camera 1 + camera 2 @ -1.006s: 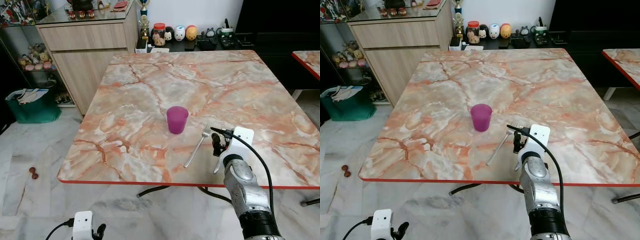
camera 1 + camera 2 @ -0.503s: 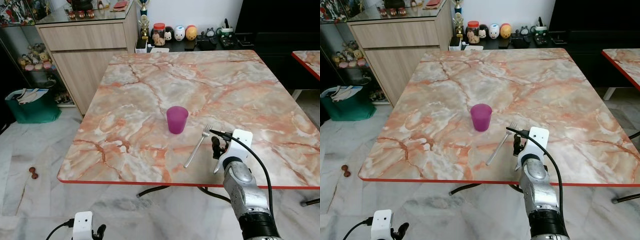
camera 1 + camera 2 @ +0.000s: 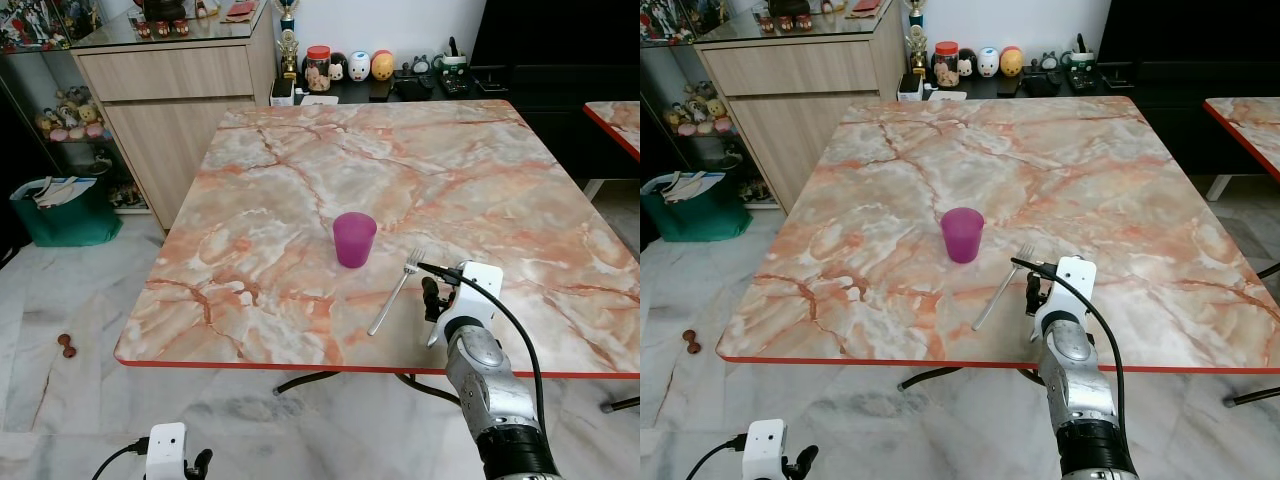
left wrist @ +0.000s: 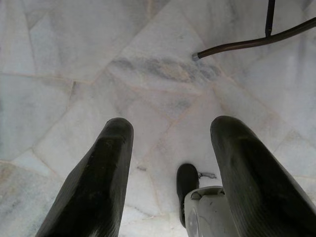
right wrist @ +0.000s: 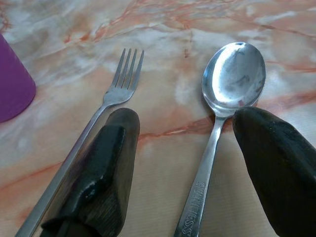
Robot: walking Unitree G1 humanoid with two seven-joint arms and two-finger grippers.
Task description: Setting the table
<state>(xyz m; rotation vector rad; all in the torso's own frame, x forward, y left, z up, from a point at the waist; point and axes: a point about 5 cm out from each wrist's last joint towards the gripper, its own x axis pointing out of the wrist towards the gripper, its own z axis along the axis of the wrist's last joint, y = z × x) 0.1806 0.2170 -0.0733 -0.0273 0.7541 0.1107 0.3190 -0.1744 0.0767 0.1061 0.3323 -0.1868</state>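
A purple cup [image 3: 354, 238] stands near the middle of the marble table [image 3: 400, 160]. To its right a silver fork [image 3: 394, 292] lies on the table, tines pointing away from me. My right gripper [image 3: 431, 297] hovers low over the table's front edge, just right of the fork, and it is open. In the right wrist view a spoon [image 5: 232, 79] lies flat on the marble between the spread fingers [image 5: 106, 168], and the fork [image 5: 121, 81] runs along one finger. My left gripper [image 4: 170, 128] hangs open over the floor.
A wooden sideboard [image 3: 170, 90] stands at the back left, with a green bag [image 3: 65, 210] beside it on the floor. Jars and figurines [image 3: 350, 65] line a low dark shelf behind the table. A second table's corner [image 3: 615, 120] is at the right. Table legs [image 4: 247, 42] cross the floor.
My right wrist has shifted very slightly left and down over the spoon. Cup, fork and left arm have not moved.
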